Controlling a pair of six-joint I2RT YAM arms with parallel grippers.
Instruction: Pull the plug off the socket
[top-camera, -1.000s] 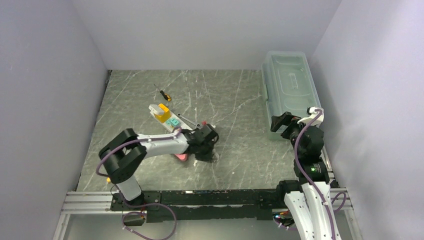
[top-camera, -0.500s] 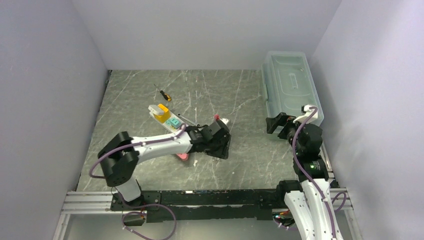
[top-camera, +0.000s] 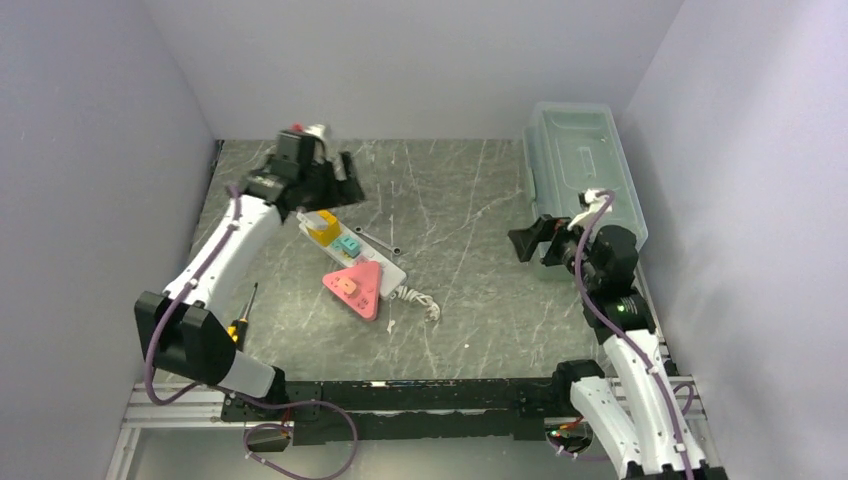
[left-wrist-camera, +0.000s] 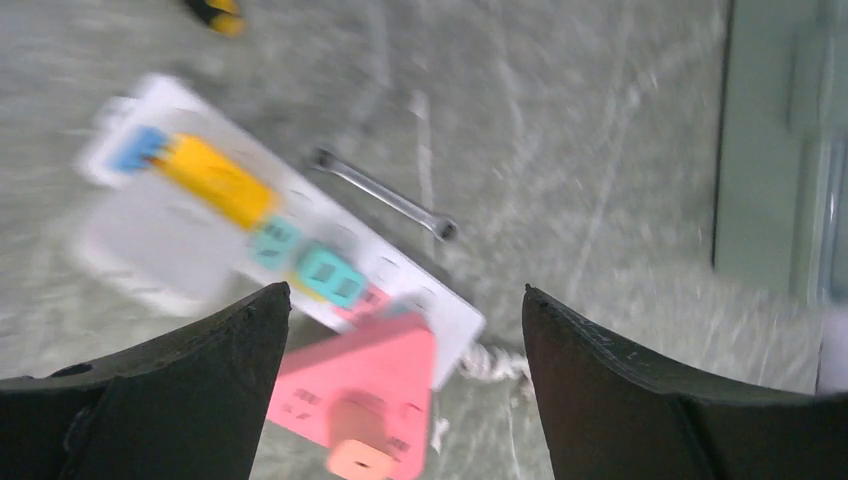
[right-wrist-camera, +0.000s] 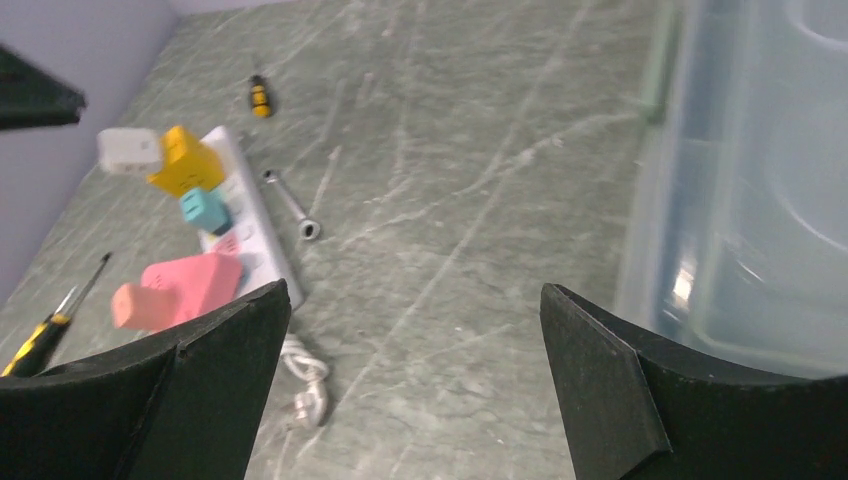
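White socket (left-wrist-camera: 400, 275) is seen just beneath the left tool (left-wrist-camera: 405, 300), which is held spread and empty. Its long axis is slanted across that gap. The right tool (right-wrist-camera: 415, 290), likewise spread, is well apart.

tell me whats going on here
Two arms are set up to pull a plug from the socket, which lies on the table with a yellow plug, a teal plug and a pink plug on it. Neither arm holds anything. The left gripper hovers open above the socket, and the right gripper hangs open beside the bin.
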